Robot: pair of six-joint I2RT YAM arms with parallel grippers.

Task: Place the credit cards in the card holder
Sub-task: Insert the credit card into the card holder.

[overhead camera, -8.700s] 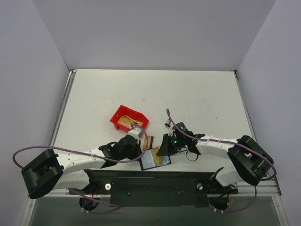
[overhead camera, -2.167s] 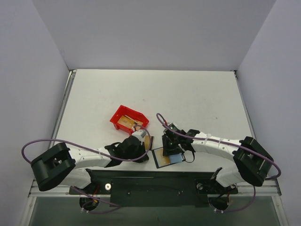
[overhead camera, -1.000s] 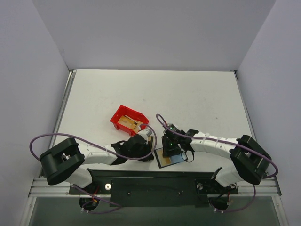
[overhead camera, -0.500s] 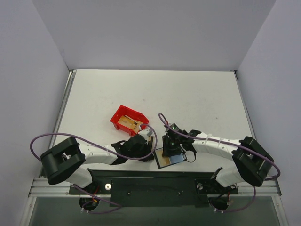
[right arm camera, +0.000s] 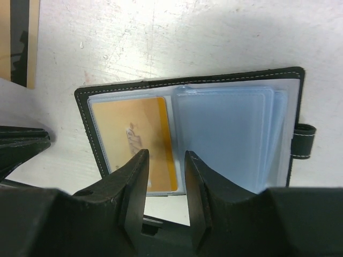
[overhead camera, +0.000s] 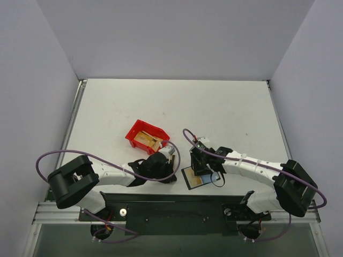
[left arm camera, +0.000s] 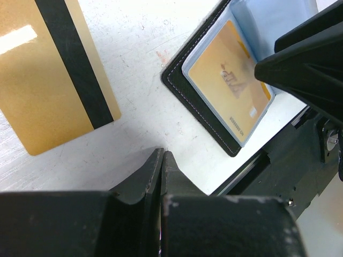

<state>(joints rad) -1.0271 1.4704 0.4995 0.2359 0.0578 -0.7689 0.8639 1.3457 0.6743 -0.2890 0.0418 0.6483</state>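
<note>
Card holder [right arm camera: 225, 134]: lying open on the table [overhead camera: 214, 112] near its front edge, under the right gripper, with its pale blue sleeves facing up.
Sleeved card [right arm camera: 131, 120]: a gold one, sitting inside the holder's left clear sleeve.
Striped card [left arm camera: 53, 69]: lying flat on the table beside the holder, not touching it.
Right gripper [right arm camera: 166, 155]: hovering over the sleeved card, fingers slightly spread, gripping nothing.
Left gripper [left arm camera: 162, 155]: sitting low near the striped card, fingers pressed together and empty.
Red bin [overhead camera: 134, 131]: standing farther back, holding further cards [overhead camera: 146, 140].
</note>
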